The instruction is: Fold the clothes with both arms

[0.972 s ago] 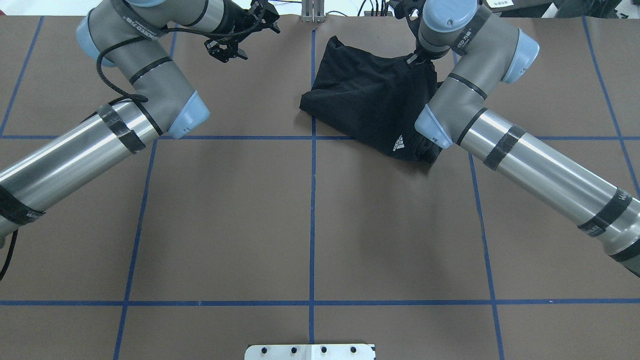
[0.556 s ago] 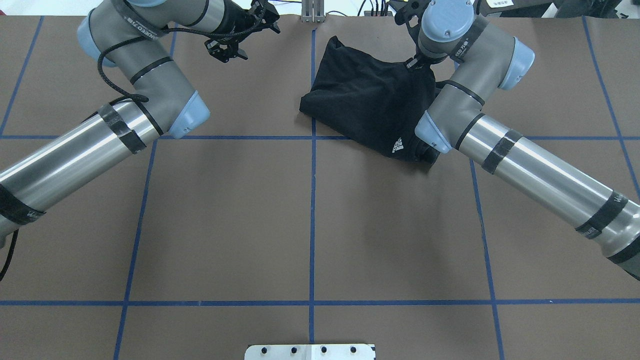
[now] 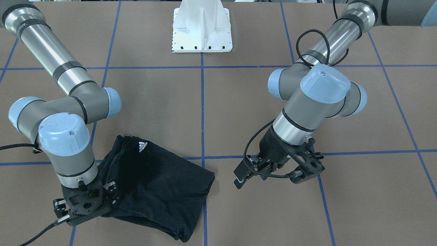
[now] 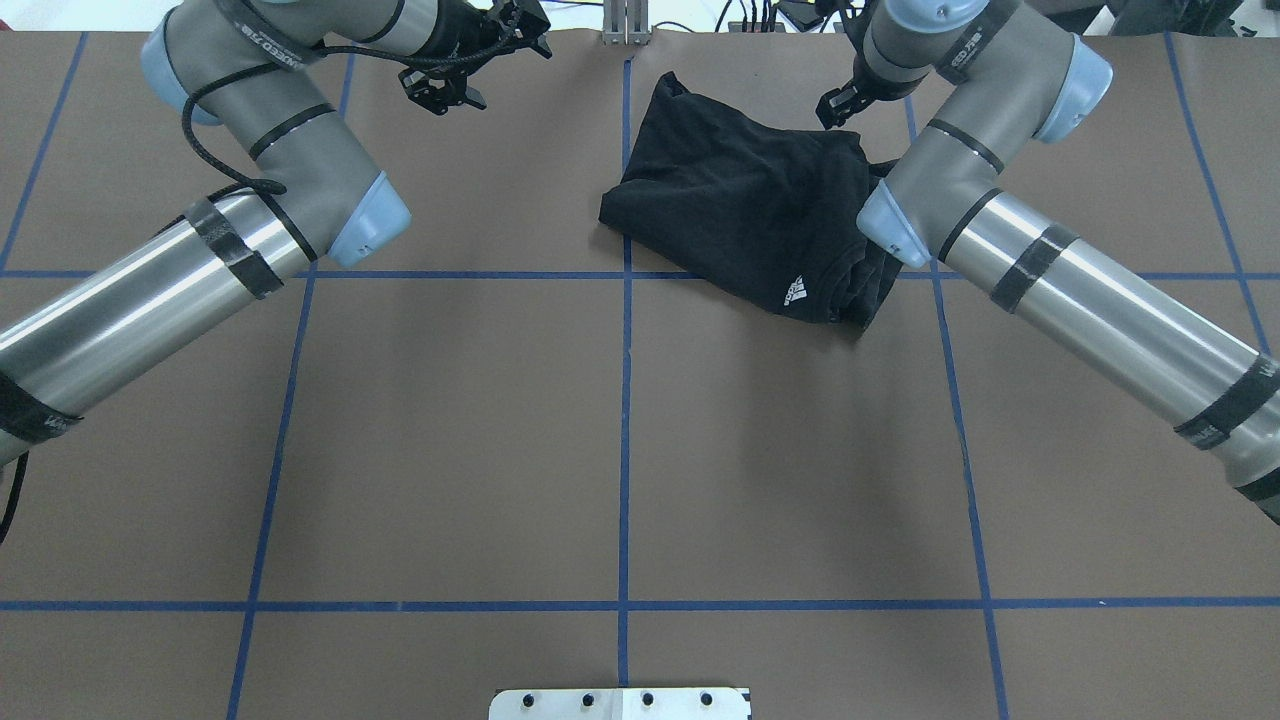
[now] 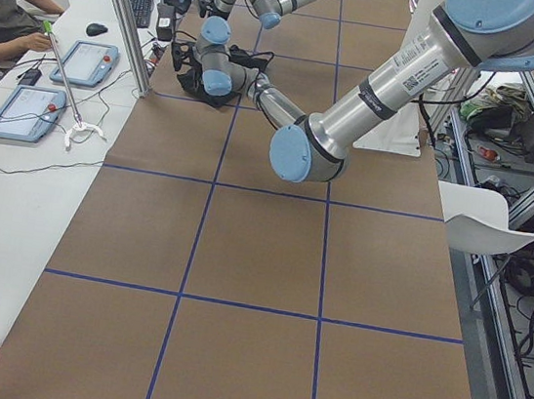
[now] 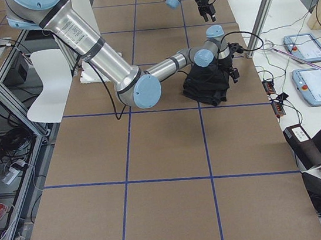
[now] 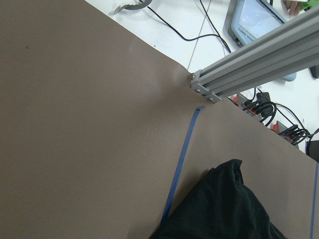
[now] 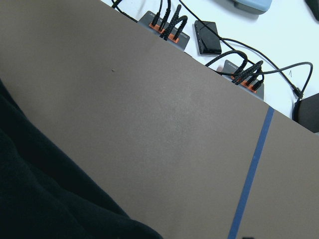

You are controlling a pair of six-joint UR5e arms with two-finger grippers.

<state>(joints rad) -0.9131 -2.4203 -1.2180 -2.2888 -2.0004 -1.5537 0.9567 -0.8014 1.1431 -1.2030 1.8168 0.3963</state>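
The clothes are one pair of black shorts, lying as a folded bundle on the far side of the table, right of the centre line. A small white logo (image 4: pixel 795 292) faces up on its near corner. The same shorts show in the front-facing view. My right gripper (image 4: pixel 836 106) hovers just off the shorts' far right edge; it looks open, with no cloth in it. From the front, the right gripper (image 3: pixel 85 212) stands at the shorts' corner. My left gripper (image 3: pixel 273 177) hangs open over bare table to the shorts' side, holding nothing. The left gripper (image 4: pixel 478 60) is near the far edge.
An aluminium post (image 4: pixel 625 22) stands at the far table edge on the centre line, with cables and power strips (image 8: pixel 169 25) beyond it. The white pedestal base (image 3: pixel 202 27) sits at the robot's side. A person (image 5: pixel 7 8) sits at a desk past the far edge.
My right gripper let go of the shorts' far edge and drew away from it. The raised peak of cloth dropped flat. My left arm shifted slightly toward the far edge.
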